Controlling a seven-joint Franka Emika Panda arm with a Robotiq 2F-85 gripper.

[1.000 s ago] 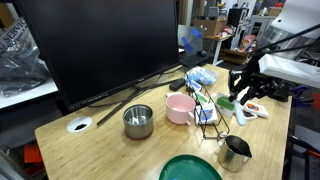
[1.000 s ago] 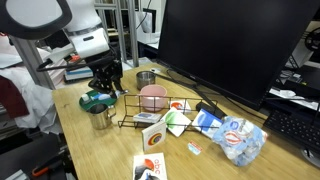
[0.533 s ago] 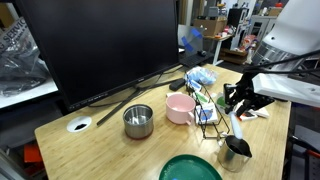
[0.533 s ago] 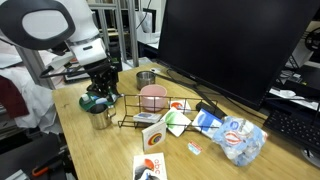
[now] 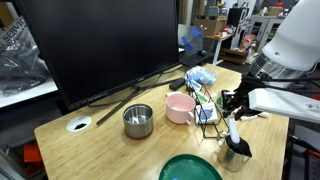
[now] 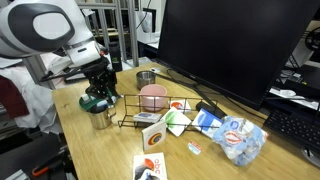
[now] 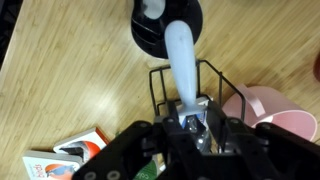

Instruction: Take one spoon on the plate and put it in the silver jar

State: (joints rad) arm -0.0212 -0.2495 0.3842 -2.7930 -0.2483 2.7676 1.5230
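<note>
My gripper (image 5: 232, 106) is shut on the pale blue-white spoon (image 5: 233, 128) and holds it upright, handle end down, right above the silver jar (image 5: 236, 151). In the wrist view the spoon (image 7: 181, 55) runs from my jaws (image 7: 190, 110) into the jar's dark mouth (image 7: 150, 30). The dark green plate (image 5: 190, 168) lies at the table's front edge beside the jar. In an exterior view my gripper (image 6: 98, 88) hangs over the jar (image 6: 101, 118), and the plate (image 6: 90, 100) is partly hidden behind it.
A pink cup (image 5: 181, 108) and a black wire rack (image 5: 207, 112) stand close to the jar. A squat steel pot (image 5: 138, 121) is further off. A large monitor (image 5: 100, 45) fills the back. Cards and packets (image 6: 160, 138) lie on the table.
My gripper has moved with the spoon from beside the wire rack to above the silver jar and has come lower, bringing the spoon's end to the jar's mouth.
</note>
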